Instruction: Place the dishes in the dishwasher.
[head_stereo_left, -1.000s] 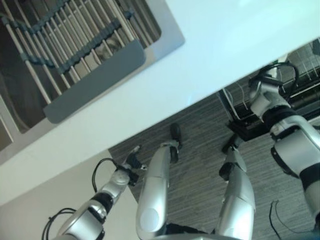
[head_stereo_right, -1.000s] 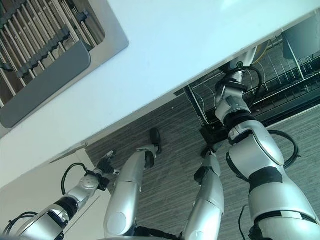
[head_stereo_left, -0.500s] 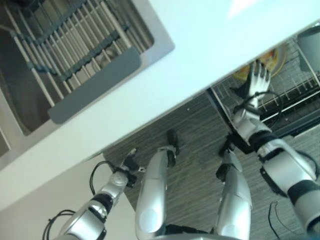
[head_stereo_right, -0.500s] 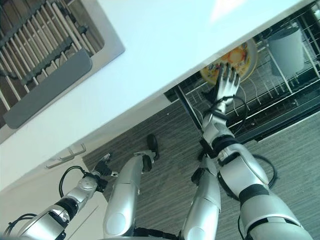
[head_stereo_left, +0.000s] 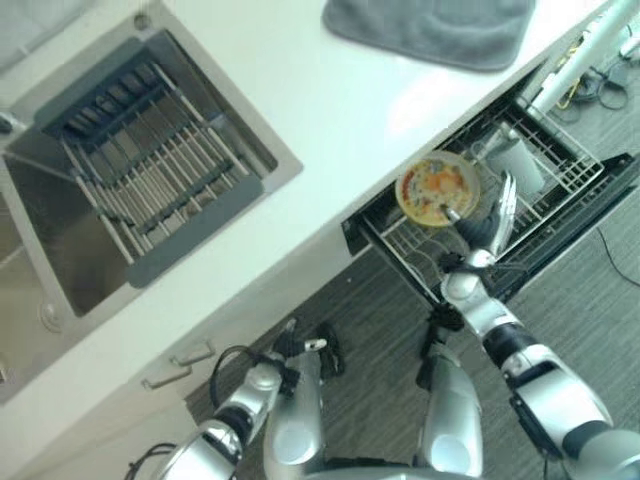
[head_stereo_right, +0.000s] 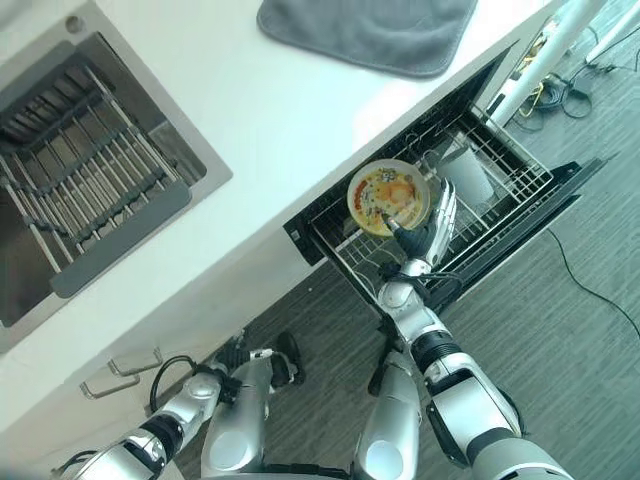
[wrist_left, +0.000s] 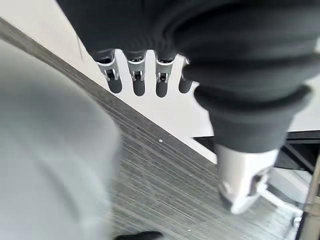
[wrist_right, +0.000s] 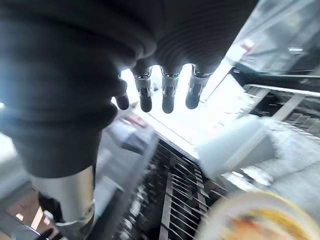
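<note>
- Left eye view: the round, glossy yellow plate (head_stereo_left: 438, 189) lies in the wire rack (head_stereo_left: 560, 172), face up. The right hand (head_stereo_left: 492, 222), fingers straight and spread, sits just beside it.
- Right eye view: a soft grey mat (head_stereo_right: 372, 30) lies on the smooth white counter (head_stereo_right: 250, 110).
- Left wrist view: the left hand (wrist_left: 145, 75) hangs idle, fingers straight.
- Right wrist view: fingers relaxed, empty above the plate.

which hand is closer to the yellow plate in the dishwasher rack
Right. The right hand is at the yellow plate in the dishwasher rack, fingers straight beside its rim. The left hand hangs far off, low by the cabinet.
</note>
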